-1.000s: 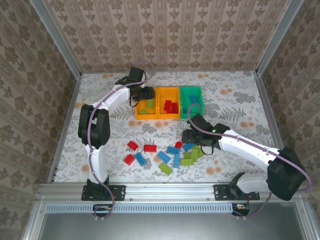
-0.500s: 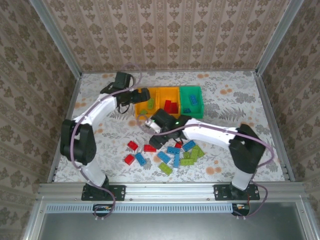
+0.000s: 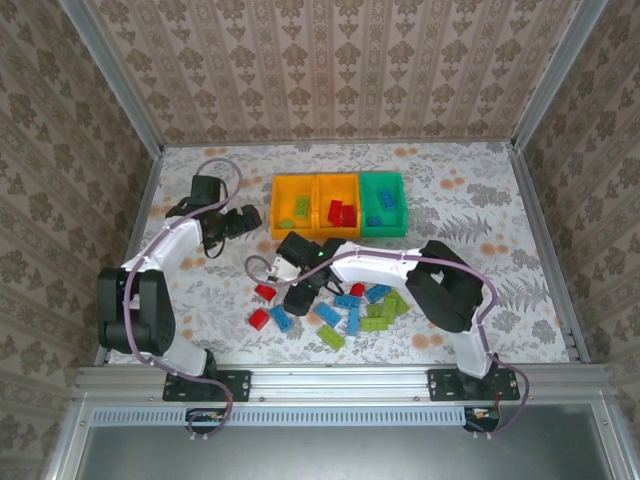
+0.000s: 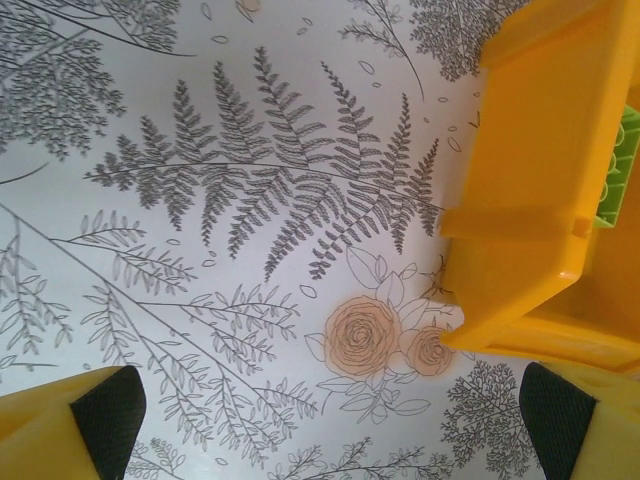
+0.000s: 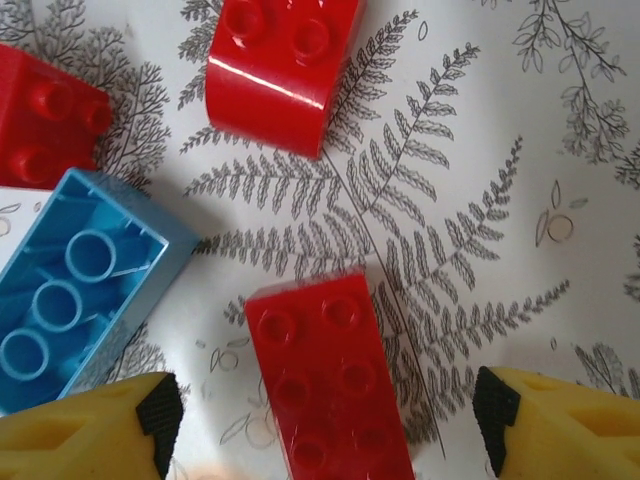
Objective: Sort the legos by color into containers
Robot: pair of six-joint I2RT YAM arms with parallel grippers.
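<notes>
Left pincer [image 3: 243, 222], wide and empty, has backed off to 9 o'clock of the orange bin [image 4: 540, 180] holding lime bricks. Right pincer [image 3: 303, 290], swung across the desk [image 3: 470, 200], now hangs wide over a red brick [image 5: 325, 380], the loose legos [image 3: 365, 312] trailing toward 3 o'clock. A red pick looks next. No lettering is legible anywhere.

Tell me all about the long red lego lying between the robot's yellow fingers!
The long red lego is shiny plastic, a rectangular brick with two rows of round studs on top. It lies flat on the fern-printed table, studs up, its near end cut off by the picture edge. It sits inside the open right gripper, touching neither finger, and no other brick touches it.
</notes>
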